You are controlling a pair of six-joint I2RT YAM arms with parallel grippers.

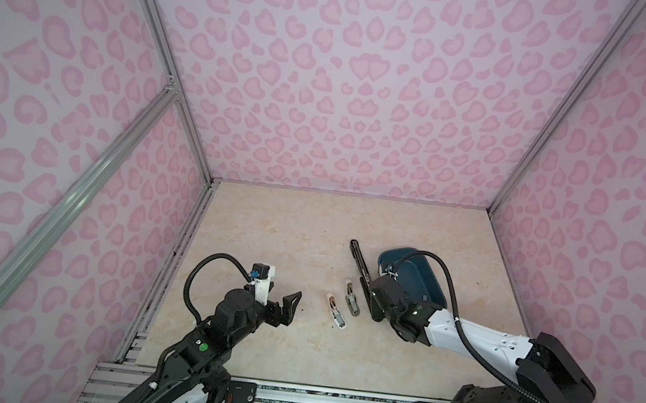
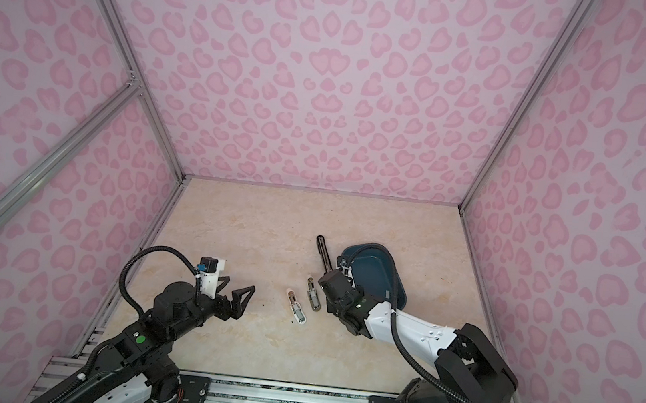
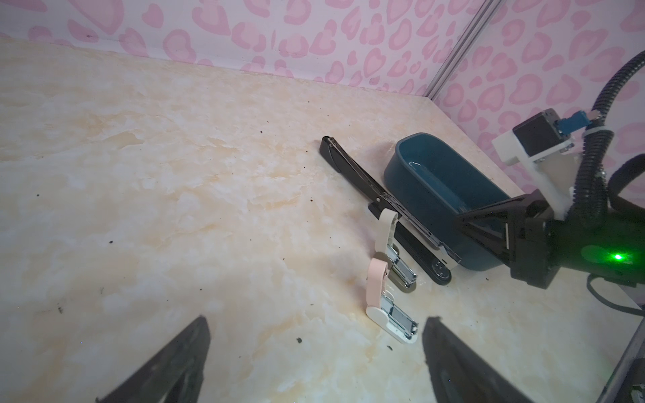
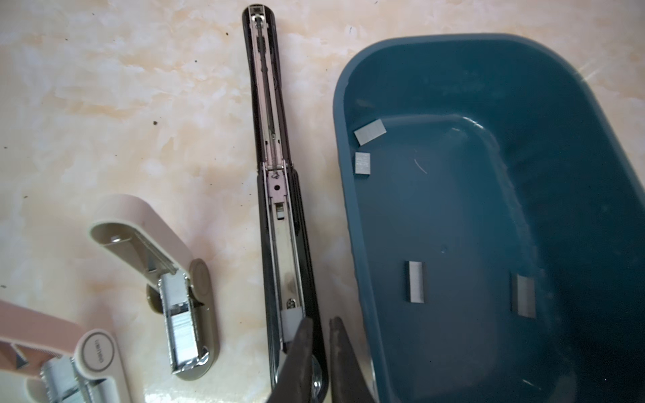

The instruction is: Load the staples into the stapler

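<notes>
A long black stapler lies opened flat on the marble table beside a dark blue tub. Several light-grey staples lie loose in the tub, among them one strip on its floor and another against its wall. A pale strip sits in the stapler's metal channel near its front end. My right gripper is nearly shut, fingertips over that end, with nothing between them. My left gripper hangs open over bare table, to the left of the small staplers in both top views.
Two small staplers lie open left of the black one: an olive one with staples in its tray, and a pink-and-white one. Pink patterned walls close the table on three sides. Dark specks dot the surface.
</notes>
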